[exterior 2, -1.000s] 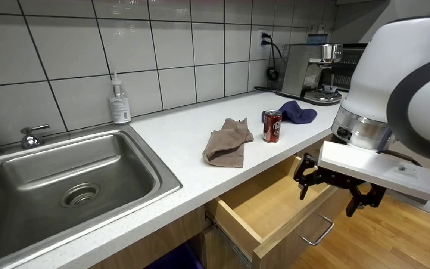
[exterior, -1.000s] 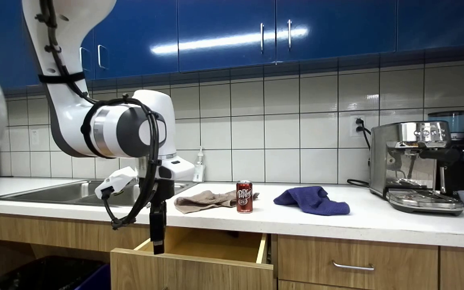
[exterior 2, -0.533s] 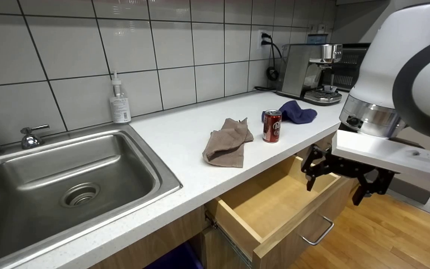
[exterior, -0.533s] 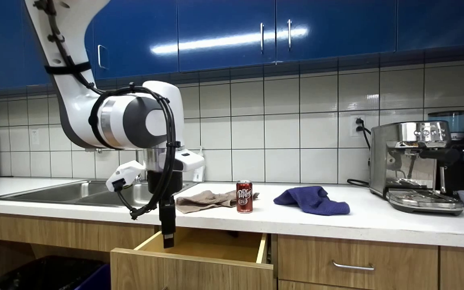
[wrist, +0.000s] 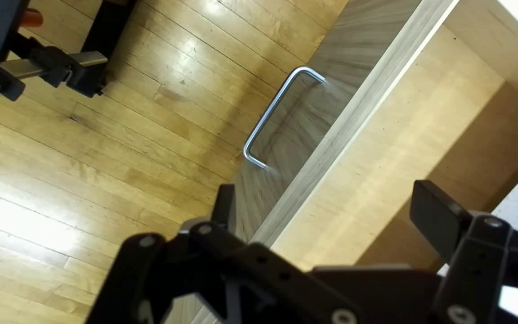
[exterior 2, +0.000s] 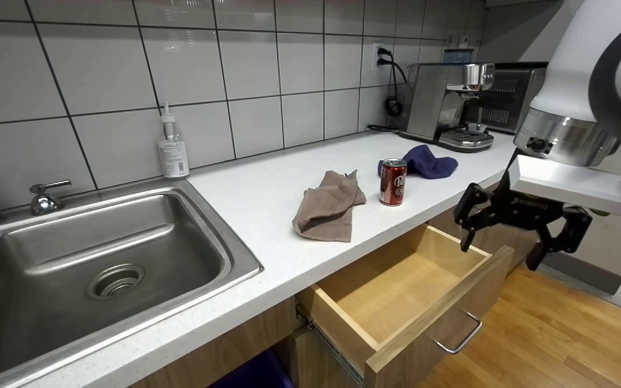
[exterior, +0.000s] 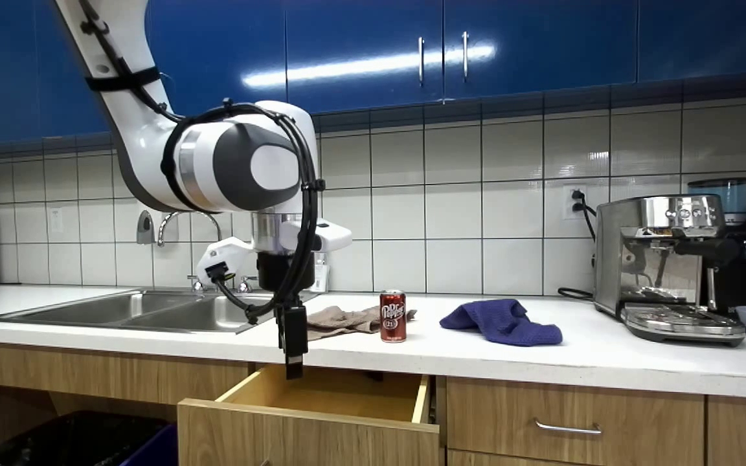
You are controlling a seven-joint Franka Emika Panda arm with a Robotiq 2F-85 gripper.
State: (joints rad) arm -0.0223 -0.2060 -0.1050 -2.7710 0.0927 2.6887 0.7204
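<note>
My gripper [exterior 2: 500, 253] hangs in the air with its jaws wide apart and nothing between them. Below it a wooden drawer [exterior 2: 397, 285] is pulled out, and its inside looks bare where visible. In the wrist view the front panel [wrist: 331, 135] crosses between the fingers, one finger [wrist: 439, 220] over the drawer's inside. A metal handle [wrist: 270, 112] sticks out from that panel. On the counter, apart from the gripper, a red Dr Pepper can [exterior: 393, 317] stands upright. Beside it lie a crumpled brown cloth [exterior 2: 329, 210] and a purple cloth [exterior: 502, 323].
A steel sink [exterior 2: 202, 269] is set into the white counter [exterior 2: 267, 161], with a soap bottle [exterior 2: 174, 151] behind it. An espresso machine [exterior: 664, 265] stands farther along. Blue cabinets [exterior: 360, 39] hang above. A dark bin [exterior: 81, 433] sits under the counter.
The arm has risen, and in both exterior views the gripper has shifted up and to the right. Its jaws stayed apart. Drawer, can and cloths have not moved.
</note>
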